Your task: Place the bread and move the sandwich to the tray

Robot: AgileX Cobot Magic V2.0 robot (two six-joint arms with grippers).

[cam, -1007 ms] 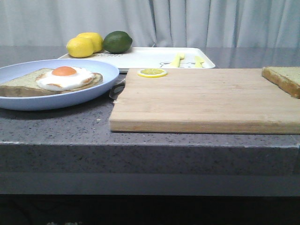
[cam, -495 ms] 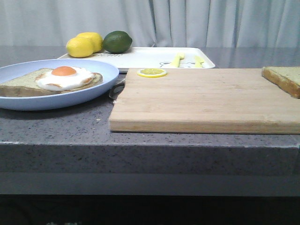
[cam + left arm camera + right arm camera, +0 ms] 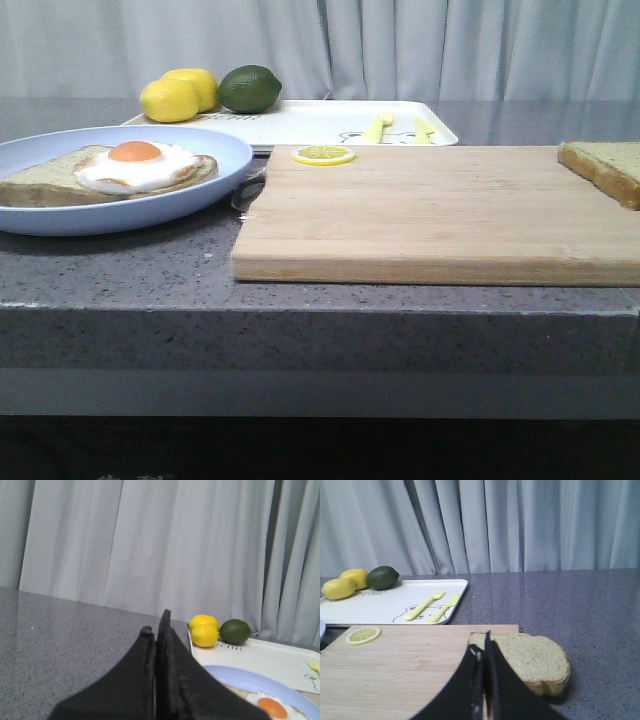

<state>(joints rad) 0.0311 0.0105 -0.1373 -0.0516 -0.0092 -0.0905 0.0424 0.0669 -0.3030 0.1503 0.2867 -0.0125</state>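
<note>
Bread [image 3: 603,168]: plain thick toast slice, greenish-tan face, brown crust, flat, far right mid-frame. Sandwich [image 3: 110,172]: toast topped with fried egg, orange yolk, on pale blue plate, left mid-frame. Tray [image 3: 310,123]: white, shallow, rectangular, upper centre.

Left pincer [image 3: 156,630]: black fingers pressed together, tips meeting, nothing between, held level above desk. Right pincer [image 3: 483,647]: black fingers likewise closed tip to tip, empty, pointing forward. Neither arm visible in front view.
</note>
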